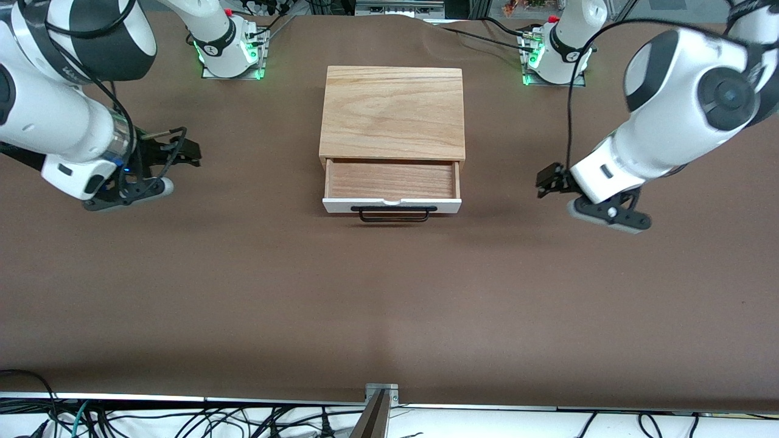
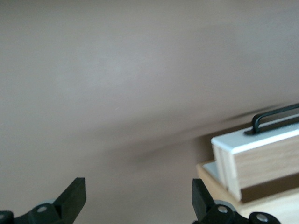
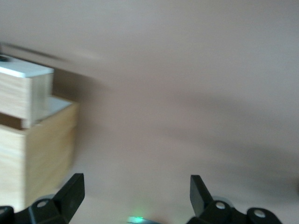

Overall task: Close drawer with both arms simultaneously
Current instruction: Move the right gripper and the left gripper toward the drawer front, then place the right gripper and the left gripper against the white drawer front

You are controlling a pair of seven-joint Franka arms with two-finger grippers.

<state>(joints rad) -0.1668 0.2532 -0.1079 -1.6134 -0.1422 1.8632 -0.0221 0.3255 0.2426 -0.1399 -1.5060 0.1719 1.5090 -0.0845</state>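
- The drawer [image 1: 391, 185] is sitting pulled partway out of the oak box [image 1: 392, 112] at the middle of the counter [image 1: 389, 304], its white front and black bar handle [image 1: 394, 213] facing the front camera.
- The left gripper [image 1: 551, 180] is hanging over bare counter toward the left arm's end, jaws spread wide and holding nothing.
- The right gripper [image 1: 182, 149] is hanging over bare counter toward the right arm's end, jaws likewise wide and empty.
- To do this well, I judge both grippers should be arriving at the white front together, one near each corner, pushing evenly so the tray is not skewing.
- The front view is showing the empty drawer floor; the wrist views are instead showing the drawer's side [image 2: 266, 163] and its overhang past the box [image 3: 28, 149].
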